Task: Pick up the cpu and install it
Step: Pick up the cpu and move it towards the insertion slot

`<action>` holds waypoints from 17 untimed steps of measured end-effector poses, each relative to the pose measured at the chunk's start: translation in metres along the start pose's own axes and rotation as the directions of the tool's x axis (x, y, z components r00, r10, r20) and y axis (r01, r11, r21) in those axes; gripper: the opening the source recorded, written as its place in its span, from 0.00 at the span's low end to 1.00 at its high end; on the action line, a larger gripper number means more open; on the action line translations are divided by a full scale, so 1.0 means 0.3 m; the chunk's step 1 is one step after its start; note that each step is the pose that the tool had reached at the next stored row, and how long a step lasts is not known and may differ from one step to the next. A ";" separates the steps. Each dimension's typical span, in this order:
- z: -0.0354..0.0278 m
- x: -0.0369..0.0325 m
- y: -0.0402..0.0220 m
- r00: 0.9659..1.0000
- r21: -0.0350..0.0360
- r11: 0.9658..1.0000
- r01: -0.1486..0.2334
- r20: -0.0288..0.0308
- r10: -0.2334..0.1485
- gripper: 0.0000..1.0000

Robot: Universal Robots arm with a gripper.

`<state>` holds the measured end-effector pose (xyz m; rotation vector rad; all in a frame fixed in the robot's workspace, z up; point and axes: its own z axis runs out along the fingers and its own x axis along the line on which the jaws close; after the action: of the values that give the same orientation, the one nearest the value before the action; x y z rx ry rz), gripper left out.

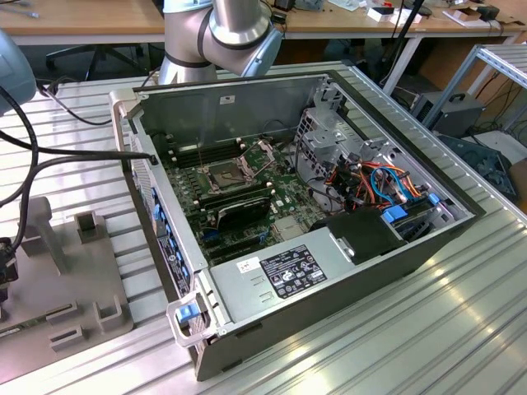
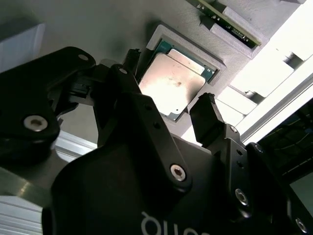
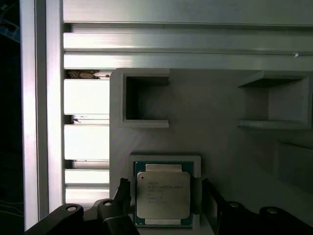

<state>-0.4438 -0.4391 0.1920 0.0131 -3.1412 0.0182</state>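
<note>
Dull silver-grey metal, flat and square: we record the cpu (image 3: 163, 194) seated in a shallow square recess of the matte grey plastic holder (image 3: 220, 142). The gripper (image 3: 165, 190) stands open over that recess, its black fingers (image 3: 122, 196) flanking the cpu; we cannot tell whether they touch it.

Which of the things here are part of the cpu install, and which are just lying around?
Part of the job: the cpu, lying in its recess in the grey tray; the gripper, open, a finger on each side of the cpu; the socket on the board in the computer case.
Just lying about: the graphics card; the power supply; the coloured cables.
</note>
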 end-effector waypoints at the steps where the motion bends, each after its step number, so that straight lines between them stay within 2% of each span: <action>1: 0.000 0.000 0.000 1.000 0.000 1.000 0.000 0.000 0.000 0.69; 8: 0.001 0.000 0.002 1.000 0.000 1.000 0.020 0.000 -0.020 0.69; 17: 0.009 0.005 0.002 1.000 0.000 1.000 0.021 0.000 -0.021 0.69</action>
<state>-0.4452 -0.4385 0.1894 0.0457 -3.1407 0.0186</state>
